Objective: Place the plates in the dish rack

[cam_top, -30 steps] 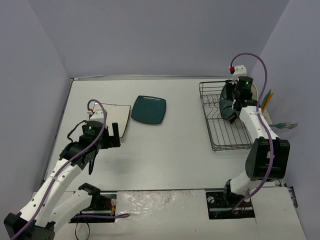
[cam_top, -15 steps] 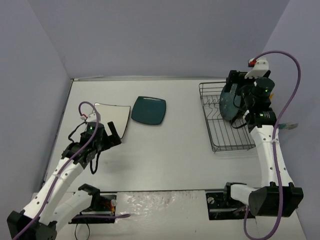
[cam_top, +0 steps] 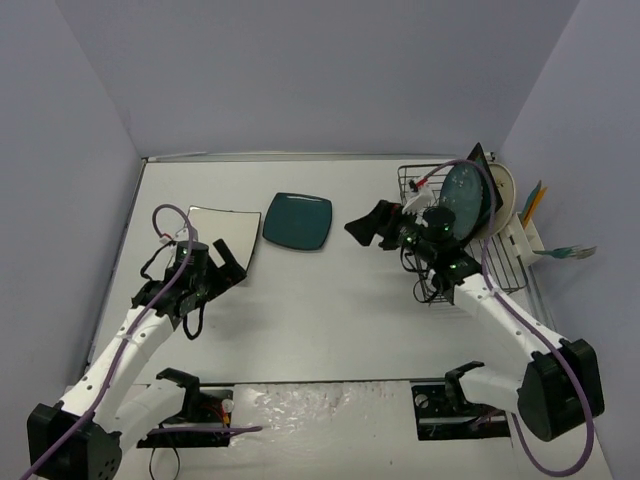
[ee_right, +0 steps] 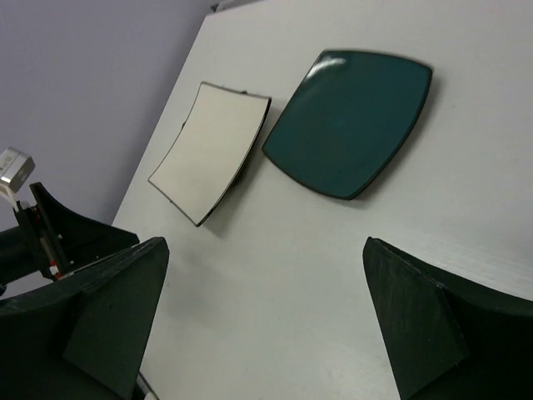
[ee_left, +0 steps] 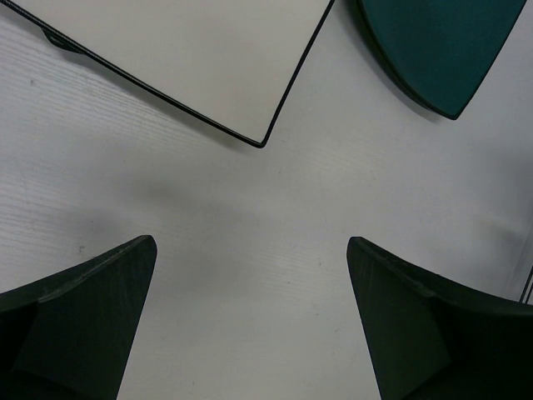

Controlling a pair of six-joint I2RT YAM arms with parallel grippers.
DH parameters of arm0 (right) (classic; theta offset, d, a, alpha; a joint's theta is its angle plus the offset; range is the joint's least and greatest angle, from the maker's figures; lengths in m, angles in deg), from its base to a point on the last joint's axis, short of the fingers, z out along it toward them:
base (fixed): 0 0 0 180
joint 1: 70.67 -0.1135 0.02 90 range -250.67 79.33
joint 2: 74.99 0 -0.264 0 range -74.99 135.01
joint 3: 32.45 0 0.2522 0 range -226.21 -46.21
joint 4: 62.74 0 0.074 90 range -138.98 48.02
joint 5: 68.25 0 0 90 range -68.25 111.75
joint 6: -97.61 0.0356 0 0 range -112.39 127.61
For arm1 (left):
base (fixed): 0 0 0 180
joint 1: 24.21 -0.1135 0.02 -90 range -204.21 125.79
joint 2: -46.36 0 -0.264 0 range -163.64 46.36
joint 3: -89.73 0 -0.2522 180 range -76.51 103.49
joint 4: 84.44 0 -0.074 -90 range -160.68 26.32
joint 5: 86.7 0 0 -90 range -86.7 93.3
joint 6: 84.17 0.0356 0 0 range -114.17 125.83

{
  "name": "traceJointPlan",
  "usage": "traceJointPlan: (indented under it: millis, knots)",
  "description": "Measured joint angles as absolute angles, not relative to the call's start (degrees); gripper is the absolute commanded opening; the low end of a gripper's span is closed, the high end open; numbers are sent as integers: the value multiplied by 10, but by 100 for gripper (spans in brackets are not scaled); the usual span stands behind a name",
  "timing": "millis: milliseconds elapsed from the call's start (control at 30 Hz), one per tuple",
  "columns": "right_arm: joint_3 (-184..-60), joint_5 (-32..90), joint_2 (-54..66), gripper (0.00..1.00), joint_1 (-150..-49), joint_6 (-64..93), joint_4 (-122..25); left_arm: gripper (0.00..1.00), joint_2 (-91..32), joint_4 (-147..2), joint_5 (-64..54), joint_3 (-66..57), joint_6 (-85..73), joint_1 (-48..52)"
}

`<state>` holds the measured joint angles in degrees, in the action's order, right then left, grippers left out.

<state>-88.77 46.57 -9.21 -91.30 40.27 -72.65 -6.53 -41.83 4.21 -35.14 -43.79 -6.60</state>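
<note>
A white desk closed in by pale lilac walls.
The desk (cam_top: 330, 320) is matt white and lies flat under the left pincer (cam_top: 232, 265) and the right pincer (cam_top: 368, 226). The back wall (cam_top: 300, 70) stands well beyond both of them. The left side wall (cam_top: 50, 200) rises outward of the left pincer, the right side wall (cam_top: 590, 130) outward of the right pincer. A thin grey strip (cam_top: 270, 155) edges the desk below the back wall. The light is soft and even, with faint shadows.

white square plate (cam_top: 220, 228), teal plate (cam_top: 298, 221), black wire rack (cam_top: 503, 268)
</note>
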Motion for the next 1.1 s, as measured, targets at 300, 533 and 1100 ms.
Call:
traceJointPlan:
  millis: [300, 533, 1100]
  knots:
    - [-866, 420, 109, 100, -990, 548, -872, 97, -67, -392, 25, -335, -391, -80]
    - [-883, 384, 243, 99, -997, 622, -951, 97, -45, -366, 5, -311, -327, -84]
    - [-947, 319, 406, 89, -1015, 766, -1089, 97, -30, -316, -3, -282, -243, -93]
